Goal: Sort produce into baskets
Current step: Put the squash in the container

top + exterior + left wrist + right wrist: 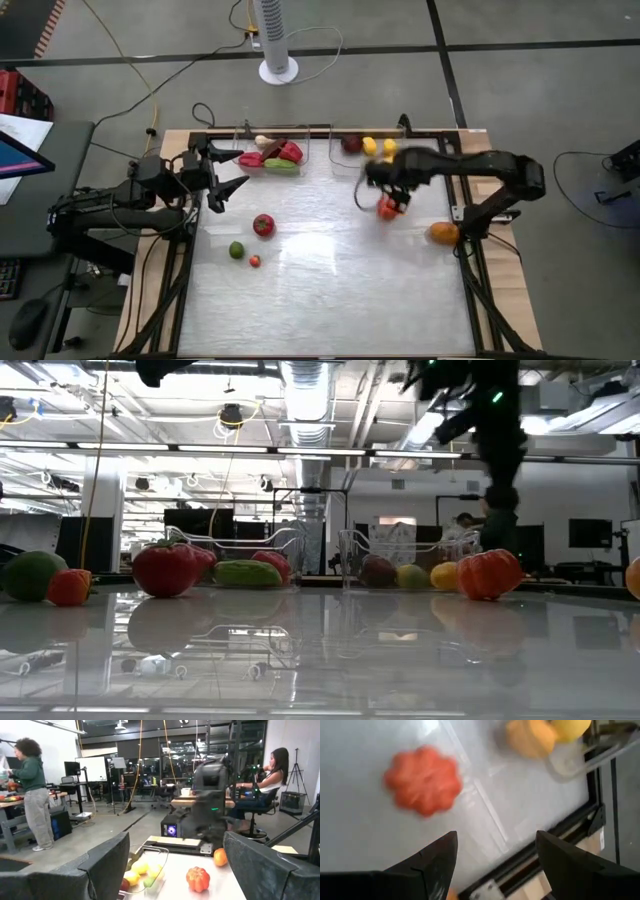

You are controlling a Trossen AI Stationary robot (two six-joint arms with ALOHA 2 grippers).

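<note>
Two clear baskets stand at the table's far edge. The left basket (270, 150) holds red and green produce, and the right basket (372, 138) holds a dark red piece and yellow ones. An orange-red ribbed fruit (388, 208) rests on the table just in front of the right basket. My right gripper (495, 837) hovers over the table beside it, open and pointing steeply down, with nothing between the fingers. A red tomato (263, 225), a green lime (236, 250) and a small red piece (254, 261) lie left of centre. My left gripper (238, 172) waits open at the left.
An orange fruit (443, 233) lies by the right arm's base at the table's right edge. A black frame rail (555, 840) runs along the table's edge near the right basket's corner (570, 762). People stand and sit in the room beyond.
</note>
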